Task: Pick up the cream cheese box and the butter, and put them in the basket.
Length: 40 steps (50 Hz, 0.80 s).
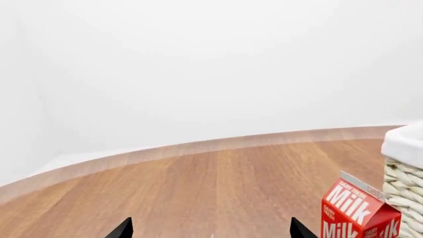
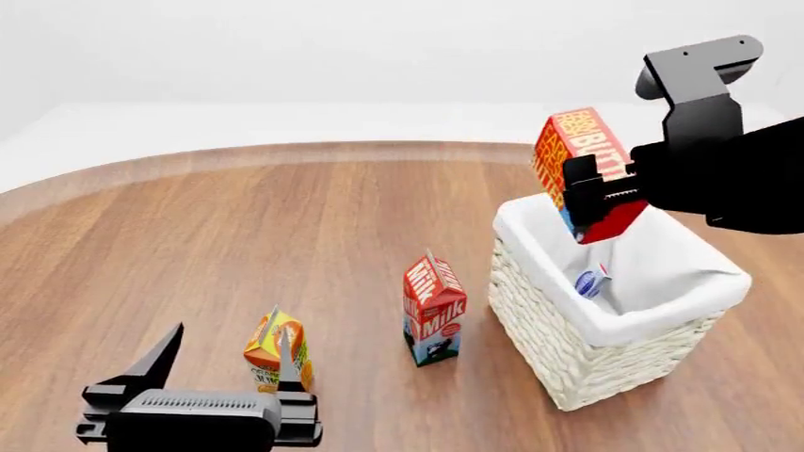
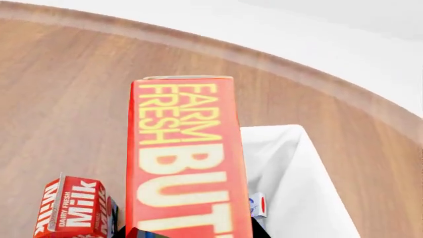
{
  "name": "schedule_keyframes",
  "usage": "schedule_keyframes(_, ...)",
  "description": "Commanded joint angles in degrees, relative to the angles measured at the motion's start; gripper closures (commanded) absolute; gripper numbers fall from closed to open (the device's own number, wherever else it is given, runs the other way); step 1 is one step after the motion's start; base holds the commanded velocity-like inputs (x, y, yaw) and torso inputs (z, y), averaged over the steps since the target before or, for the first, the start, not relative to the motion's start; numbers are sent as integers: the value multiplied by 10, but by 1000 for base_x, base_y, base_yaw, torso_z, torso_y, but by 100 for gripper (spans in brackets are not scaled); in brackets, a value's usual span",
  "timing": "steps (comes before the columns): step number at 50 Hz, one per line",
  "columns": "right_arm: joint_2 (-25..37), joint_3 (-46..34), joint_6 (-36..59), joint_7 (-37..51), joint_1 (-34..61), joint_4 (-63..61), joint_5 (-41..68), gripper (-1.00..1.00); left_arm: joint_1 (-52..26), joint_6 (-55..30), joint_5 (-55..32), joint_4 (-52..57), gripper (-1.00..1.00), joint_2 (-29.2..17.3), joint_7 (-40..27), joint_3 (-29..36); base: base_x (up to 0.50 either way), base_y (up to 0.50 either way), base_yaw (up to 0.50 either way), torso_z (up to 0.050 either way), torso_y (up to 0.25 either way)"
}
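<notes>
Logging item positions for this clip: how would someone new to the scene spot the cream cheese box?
Find the wicker basket on the wooden table. Look inside, against its white liner, below the butter held above it: the cream cheese box is the small white pack with a blue oval, the only item inside.

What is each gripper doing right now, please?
Left gripper: open, fingers spread, holding nothing.
Right gripper: closed on the butter, held above the basket.
</notes>
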Motion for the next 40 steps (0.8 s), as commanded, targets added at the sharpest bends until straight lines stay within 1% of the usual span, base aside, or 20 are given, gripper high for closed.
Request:
schedule_keyframes(1,16,-7,-33,-20,-21,13,-38,100,-2,-3,0,3,-100,-1,-3,3,0,0,0,0,0)
schedule_keyframes(11,8,-36,-64,-41,-40,35,-73,100,-3,0,0,-2,-100,-1,-2,5,0,0,0,1,1)
schedule_keyframes(26,-16,-83,-117,-94,-37,128,-140,100,-5,0,1,-2,-100,-1,-4,9,0,0,0,0,1)
schedule_keyframes(40,-24,-97,-141,-114,-36,181,-165,100,-7,-2,2,-2,-100,-1,-6,13,0,0,0,1,1)
